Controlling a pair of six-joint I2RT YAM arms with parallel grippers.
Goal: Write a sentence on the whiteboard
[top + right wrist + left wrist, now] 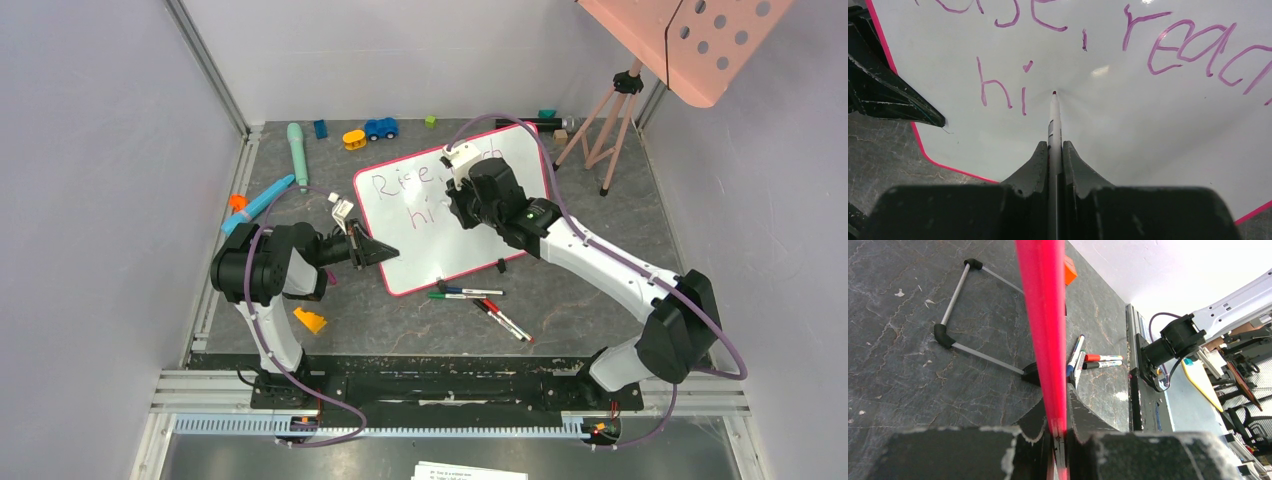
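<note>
Firmly, right hand (1053, 146) holds marker (1053, 116); left hand (1057, 406) grips whiteboard (428, 250).

The left arm (268, 268) is bent at the elbow and reaches toward 3 o'clock. The left gripper (385, 251) pinches the whiteboard (430, 250) at its rim. The right arm (600, 262) stretches toward 10 o'clock, and the right gripper (1053, 150) is clamped tight on a marker (1053, 120).

The whiteboard (1158, 135) is smooth and shiny. The bench (908, 370) looks like dark, rough stone, not shiny. The black jaws look dull, with scratched pale edges.
</note>
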